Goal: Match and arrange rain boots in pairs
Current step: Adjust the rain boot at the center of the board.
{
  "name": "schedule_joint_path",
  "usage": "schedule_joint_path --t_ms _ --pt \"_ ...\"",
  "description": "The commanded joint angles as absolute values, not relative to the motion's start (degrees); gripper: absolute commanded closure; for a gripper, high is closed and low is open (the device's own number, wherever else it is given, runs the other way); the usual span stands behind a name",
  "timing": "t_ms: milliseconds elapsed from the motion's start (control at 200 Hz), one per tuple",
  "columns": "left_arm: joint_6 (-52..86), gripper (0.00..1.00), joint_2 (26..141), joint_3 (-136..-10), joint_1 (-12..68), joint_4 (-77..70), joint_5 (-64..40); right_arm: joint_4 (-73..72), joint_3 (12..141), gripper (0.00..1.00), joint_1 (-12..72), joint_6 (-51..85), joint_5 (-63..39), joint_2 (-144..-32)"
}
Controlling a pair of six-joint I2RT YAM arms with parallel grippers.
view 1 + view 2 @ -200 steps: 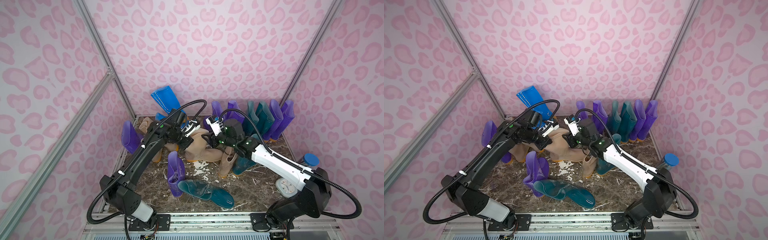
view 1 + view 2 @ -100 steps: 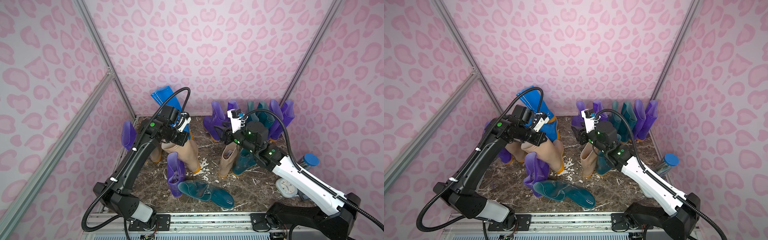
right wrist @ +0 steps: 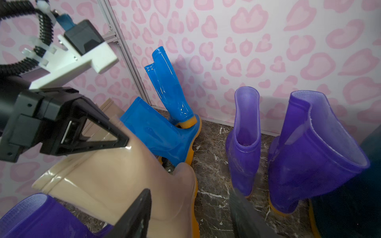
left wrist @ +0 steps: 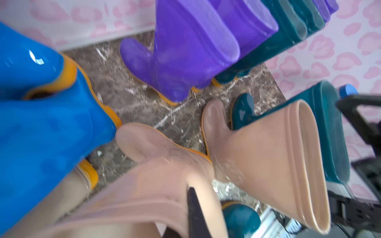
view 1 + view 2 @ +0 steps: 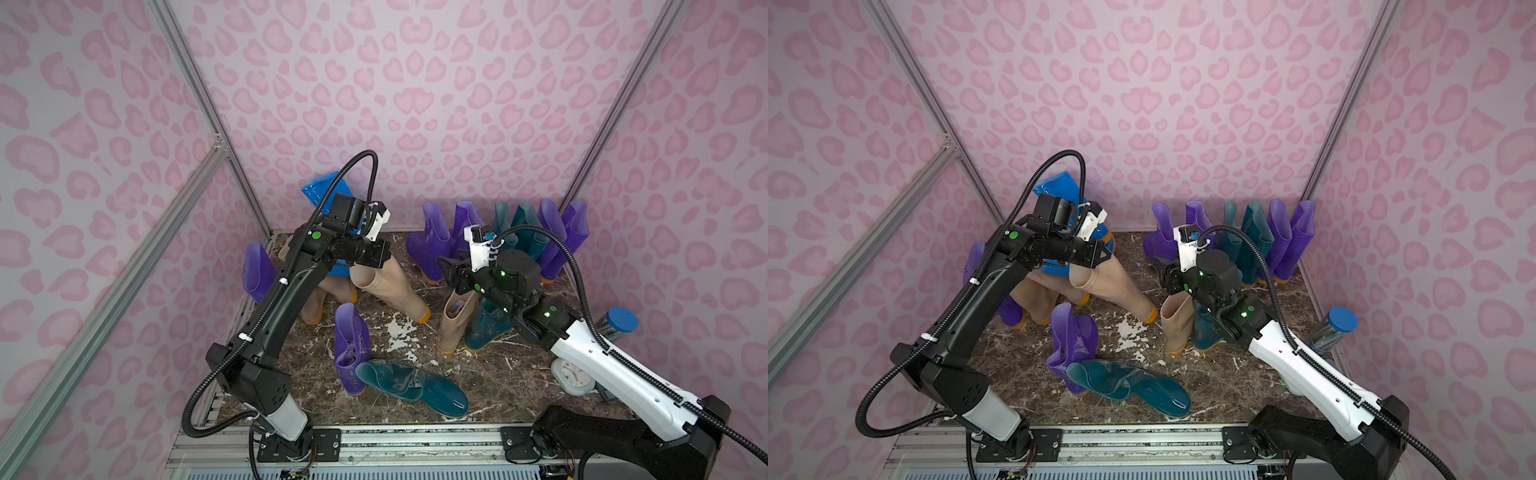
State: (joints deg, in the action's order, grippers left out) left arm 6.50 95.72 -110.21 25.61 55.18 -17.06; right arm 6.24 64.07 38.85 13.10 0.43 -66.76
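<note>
The left gripper (image 5: 1100,255) is pinched tight on the top rim of a beige boot (image 5: 390,291). That boot leans over in the middle of the marble floor (image 5: 498,382), with its top up to the left and its orange sole down to the right. I cannot tell if the sole touches the floor.

The right gripper (image 3: 190,193) has its two fingers spread apart and holds nothing. It hangs just right of the leaning boot.

Under the right arm a second beige boot (image 5: 455,328) stands beside a teal boot (image 5: 484,330). Two blue boots (image 3: 162,134) sit at the far left. A row of purple and teal boots (image 5: 552,232) stands along the far wall on the right. Near the front a purple boot (image 5: 351,345) stands up, and a lying teal boot (image 5: 399,380) touches it.
</note>
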Motion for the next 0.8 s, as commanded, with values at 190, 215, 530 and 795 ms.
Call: schedule_joint_path --t_ms 190,215,530,795 --pt "-5.8 0.98 106.3 -120.2 25.6 49.0 -9.0 4.5 62.7 0.38 38.3 13.5 0.1 -66.5" --pt "-6.8 0.98 107.4 -121.1 25.7 49.3 -8.5 4.4 62.7 0.38 38.3 13.5 0.1 -66.4" --pt "-12.3 0.98 110.3 -122.4 26.4 56.1 -17.5 3.5 61.6 0.38 37.3 13.5 -0.3 -65.6" --pt "-16.3 0.98 95.6 -106.2 27.8 54.1 -18.9 3.9 61.8 0.37 35.9 13.9 -1.2 -65.2"
